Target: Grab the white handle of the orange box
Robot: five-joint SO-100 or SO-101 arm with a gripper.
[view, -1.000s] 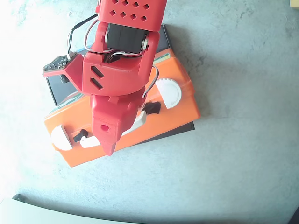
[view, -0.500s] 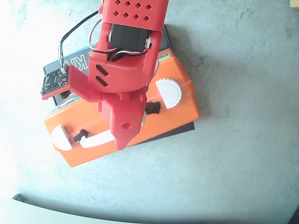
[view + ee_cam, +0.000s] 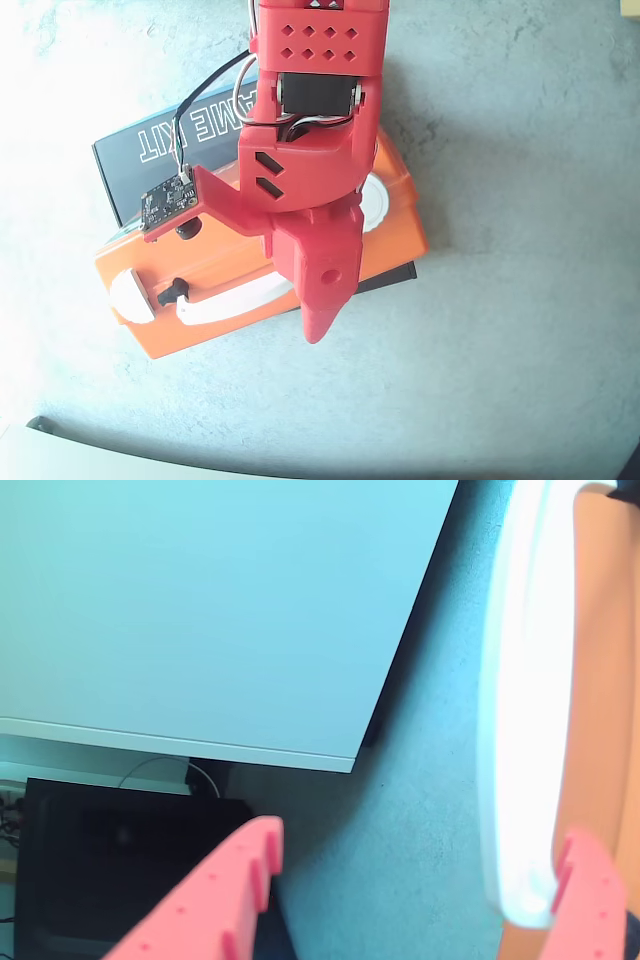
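The orange box (image 3: 225,268) lies on the grey table, partly under my red arm in the overhead view. Its white handle (image 3: 238,298) runs along the box's near side from a small black mount (image 3: 175,292); its right end is hidden under my gripper (image 3: 316,322). In the wrist view the handle (image 3: 520,730) stands as a tall white bar against the orange box (image 3: 605,680). My gripper (image 3: 420,840) is open. The handle lies inside the gap, right beside the right finger (image 3: 590,900) and far from the left finger (image 3: 235,885).
A flat black box with white lettering (image 3: 130,150) lies under and behind the orange box. Round white latches (image 3: 130,297) (image 3: 376,200) sit at the box's ends. The wrist view shows a pale slab (image 3: 200,610) and a dark object (image 3: 100,860) beyond the table.
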